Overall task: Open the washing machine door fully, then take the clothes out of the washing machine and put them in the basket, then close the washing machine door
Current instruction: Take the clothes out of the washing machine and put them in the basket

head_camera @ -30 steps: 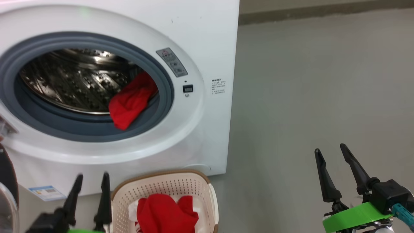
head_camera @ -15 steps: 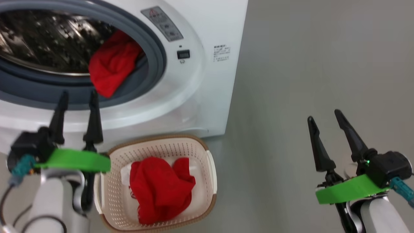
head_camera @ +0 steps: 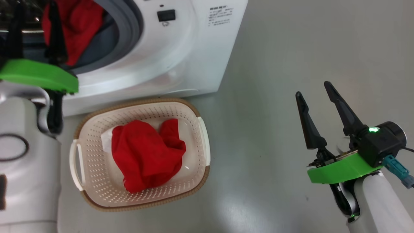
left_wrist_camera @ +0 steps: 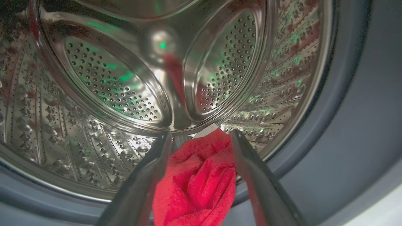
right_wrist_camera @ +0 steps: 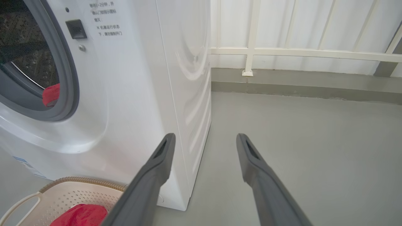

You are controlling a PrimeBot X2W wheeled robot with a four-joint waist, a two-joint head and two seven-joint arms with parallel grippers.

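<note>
Nearest: a small cream perforated plastic basket (head_camera: 196,152) with a brown woven rim sits on the grey floor (head_camera: 291,48). A red garment (head_camera: 145,155) lies in it over white cloth. Off to the right, well apart, the right pincer (head_camera: 312,88) hangs over bare floor, released, nothing between its fingers.

Behind the basket: white front-loading washing machine (head_camera: 181,48). The left pincer (left_wrist_camera: 201,133) is at its mouth, fingers spread; the head view crops the tips. The left wrist view shows a second red garment (left_wrist_camera: 194,185) heaped on the grey rubber ring (left_wrist_camera: 361,110) between those fingers; contact unclear. Perforated steel drum (left_wrist_camera: 110,78) beyond. The right wrist view adds a white railing (right_wrist_camera: 282,53) far back.
</note>
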